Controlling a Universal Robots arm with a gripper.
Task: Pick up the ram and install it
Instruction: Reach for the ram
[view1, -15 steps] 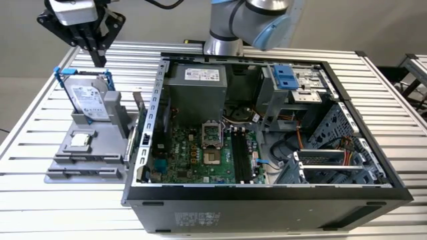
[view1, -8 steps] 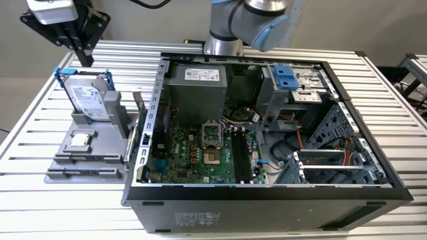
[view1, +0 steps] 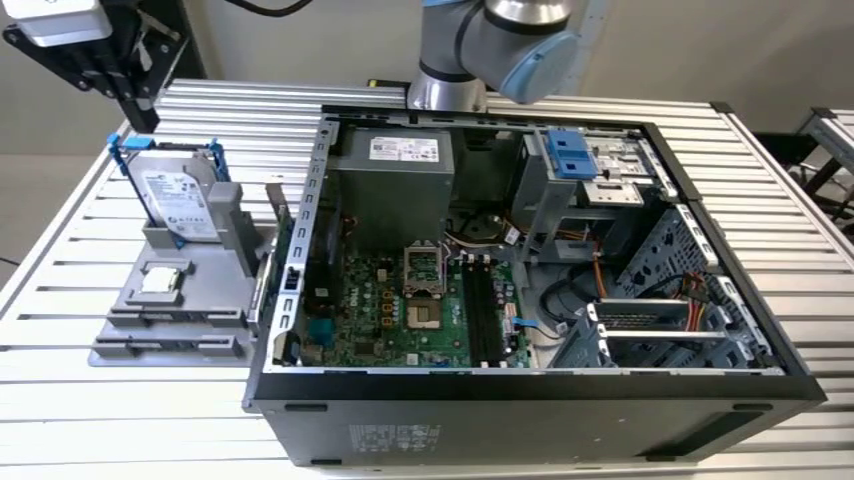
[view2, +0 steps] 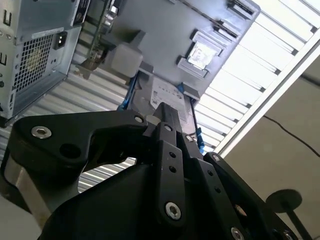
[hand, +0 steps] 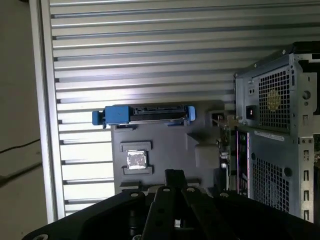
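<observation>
The ram (view1: 279, 218) is a thin dark board standing on edge in the slots at the front of the grey holder (view1: 140, 330); it is also an edge-on dark strip at the top of the second wrist view. My gripper (view1: 142, 118) hangs high at the exterior view's far left, above and behind the holder and well apart from the ram. Its black fingers (view2: 164, 112) meet at one tip with nothing between them, as in the first wrist view (hand: 174, 174). The black memory slots (view1: 483, 315) lie on the motherboard inside the case.
A silver hard drive in a blue frame (view1: 171, 190) stands upright on the holder, and a small square processor chip (view1: 163, 279) lies in front of it. The open computer case (view1: 534, 385) sits on a ribbed metal table (view1: 54, 420). The arm (view1: 501, 40) rises behind the case.
</observation>
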